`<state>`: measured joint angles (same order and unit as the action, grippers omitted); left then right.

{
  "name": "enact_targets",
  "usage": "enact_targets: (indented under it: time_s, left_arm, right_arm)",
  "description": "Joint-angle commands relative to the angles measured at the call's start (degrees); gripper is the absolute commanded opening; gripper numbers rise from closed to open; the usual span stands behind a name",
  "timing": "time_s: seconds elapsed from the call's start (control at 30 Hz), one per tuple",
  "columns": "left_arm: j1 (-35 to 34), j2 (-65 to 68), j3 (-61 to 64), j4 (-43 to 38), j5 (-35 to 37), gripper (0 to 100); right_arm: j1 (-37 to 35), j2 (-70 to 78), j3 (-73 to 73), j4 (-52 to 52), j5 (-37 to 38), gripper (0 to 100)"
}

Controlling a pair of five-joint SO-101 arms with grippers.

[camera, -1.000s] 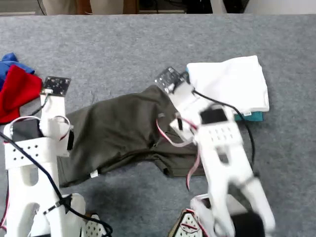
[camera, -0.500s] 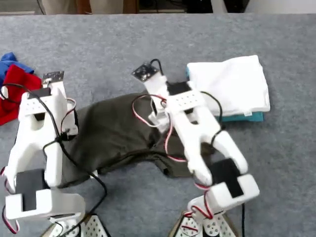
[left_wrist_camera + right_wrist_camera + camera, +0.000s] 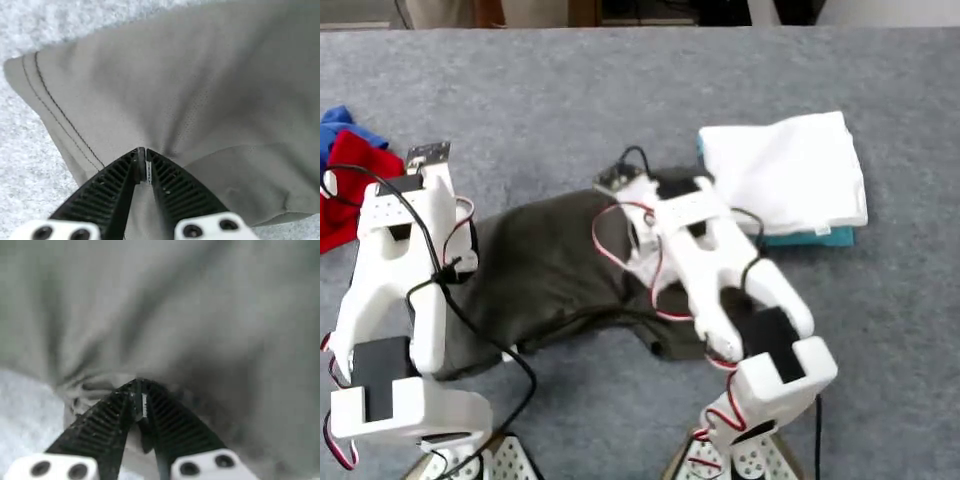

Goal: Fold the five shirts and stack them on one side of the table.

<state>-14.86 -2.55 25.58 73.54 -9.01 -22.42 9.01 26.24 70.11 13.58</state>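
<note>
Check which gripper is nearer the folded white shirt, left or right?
Right. The right gripper presses on the dark shirt at the end toward the folded white shirt. The left gripper presses on the dark shirt's opposite end, the whole garment away.

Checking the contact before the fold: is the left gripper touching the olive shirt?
Touching. The left wrist view shows the left gripper shut and pressed on the olive shirt, with creases fanning from its tips.

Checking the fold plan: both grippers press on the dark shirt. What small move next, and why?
Probably keep the left one still and slide the right one over the cloth: the left gripper and right gripper look shut and pressed on the dark shirt, lying rumpled on the table, so this smooths it before the fold.
</note>
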Motion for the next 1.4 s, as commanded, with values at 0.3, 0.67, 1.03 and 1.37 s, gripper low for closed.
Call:
enact_targets:
  time_s: [0.3, 0.67, 1.03, 1.37]
  left_arm:
    - [0.53, -0.13, -2.37, -0.18, 0.18, 2]
    - [0.53, -0.13, -2.37, -0.97, 0.18, 2]
    - [0.44, -0.13, -2.29, -0.88, 0.18, 2]
    - [0.53, -0.13, -2.37, -1.23, 0.18, 2]
  right_arm:
    - [-1.19, -26.95, 21.93, 0.00, 9.32, 0.2]
    - [-2.15, -25.63, 22.02, 4.92, 24.53, 0.2]
    - [7.87, -25.71, 6.55, 5.10, 24.70, 0.2]
    - [4.26, -10.07, 11.12, -2.20, 22.42, 0.2]
